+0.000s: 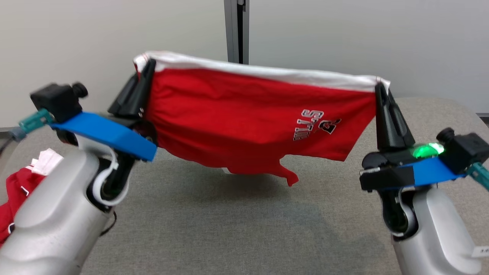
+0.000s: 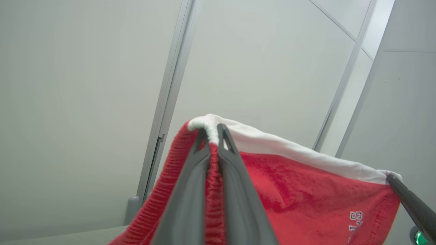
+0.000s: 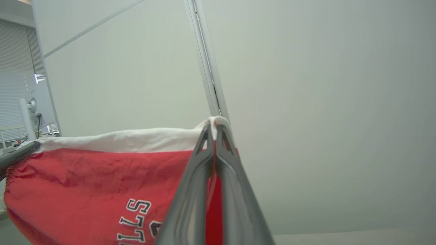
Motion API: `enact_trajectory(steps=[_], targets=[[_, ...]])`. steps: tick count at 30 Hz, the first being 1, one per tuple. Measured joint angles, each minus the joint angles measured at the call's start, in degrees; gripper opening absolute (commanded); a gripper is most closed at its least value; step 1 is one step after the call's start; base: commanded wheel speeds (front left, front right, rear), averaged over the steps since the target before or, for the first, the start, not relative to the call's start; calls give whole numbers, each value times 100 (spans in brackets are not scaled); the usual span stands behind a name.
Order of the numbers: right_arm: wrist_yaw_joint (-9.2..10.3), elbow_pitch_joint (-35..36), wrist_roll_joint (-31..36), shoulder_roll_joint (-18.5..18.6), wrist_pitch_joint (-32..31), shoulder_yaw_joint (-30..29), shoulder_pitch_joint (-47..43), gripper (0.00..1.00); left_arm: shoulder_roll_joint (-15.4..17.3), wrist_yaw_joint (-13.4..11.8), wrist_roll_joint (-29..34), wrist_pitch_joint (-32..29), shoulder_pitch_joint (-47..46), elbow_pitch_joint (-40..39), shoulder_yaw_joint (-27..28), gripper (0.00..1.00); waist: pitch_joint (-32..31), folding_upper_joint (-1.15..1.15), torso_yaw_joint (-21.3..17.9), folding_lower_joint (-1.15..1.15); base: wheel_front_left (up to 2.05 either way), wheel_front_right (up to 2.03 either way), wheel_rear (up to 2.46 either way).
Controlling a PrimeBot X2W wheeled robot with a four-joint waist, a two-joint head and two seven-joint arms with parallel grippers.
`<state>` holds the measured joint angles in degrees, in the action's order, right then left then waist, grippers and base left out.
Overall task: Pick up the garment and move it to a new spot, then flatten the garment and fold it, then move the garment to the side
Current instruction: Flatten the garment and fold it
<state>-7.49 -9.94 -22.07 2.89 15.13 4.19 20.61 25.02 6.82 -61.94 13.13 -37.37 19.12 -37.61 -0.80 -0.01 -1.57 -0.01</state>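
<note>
The garment (image 1: 244, 118) is thin red cloth, slightly crinkled, with a soft white band (image 1: 267, 72) along its top edge and silver-white block lettering (image 1: 311, 124) beside a small dark emblem. It hangs in the air above the table (image 1: 229, 229), stretched sideways between the two grippers. Its uneven lower hem sags to a point and casts a shadow on the grey, felt-like cover. In the left wrist view the fabric shows a ribbed weave, bunched between the dark tapered fingers (image 2: 235, 177).

The left gripper (image 1: 149, 65) is clamped on the band's left corner, its fingers slanting up and inward. The right gripper (image 1: 380, 88) is pinched tight on the right corner, its fingers nearly upright. Pale, glossy forearms (image 1: 49, 214) rise from the lower corners, each wrist carrying a flat blue plate (image 1: 107, 133), and a green light (image 1: 426, 149) glows on the right one. A heap of red and white cloth (image 1: 21, 187) lies at the table's left edge, beside the left forearm
</note>
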Motion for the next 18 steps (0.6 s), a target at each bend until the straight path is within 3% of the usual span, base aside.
enact_trajectory(steps=[8,18], targets=[[0,-179,370,311,-190,219,1580,0,266,-151,92,-453,-1145,-269,257,0,379,0,-151,1,0,0,0],[0,-1033,1621,48,-312,81,3646,0,416,0,207,-315,-2513,54,549,0,1840,4,-498,4,0,0,0]])
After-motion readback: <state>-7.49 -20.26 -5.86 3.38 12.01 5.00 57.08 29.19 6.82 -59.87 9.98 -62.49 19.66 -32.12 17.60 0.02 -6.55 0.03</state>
